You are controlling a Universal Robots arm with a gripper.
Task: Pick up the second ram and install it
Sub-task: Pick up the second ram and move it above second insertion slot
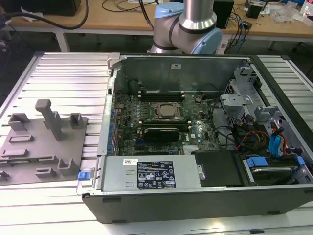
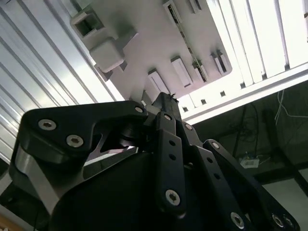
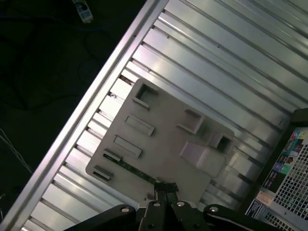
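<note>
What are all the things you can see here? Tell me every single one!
computer case: one, dark grey, open, on the table toward the exterior view's right
motherboard: one, green, inside the case
power supply: one, silver-grey, along the case's near side
tray: one, grey plastic with moulded blocks, on the table at the exterior view's left
second ram: one, thin dark strip seen edge-on, on the tray
table: one, silver slats, under the case and tray
bench: one, tan wood, behind the table, with cables on it
robot arm: one, silver and light blue, behind the case
gripper: one, black, above the tray
</note>
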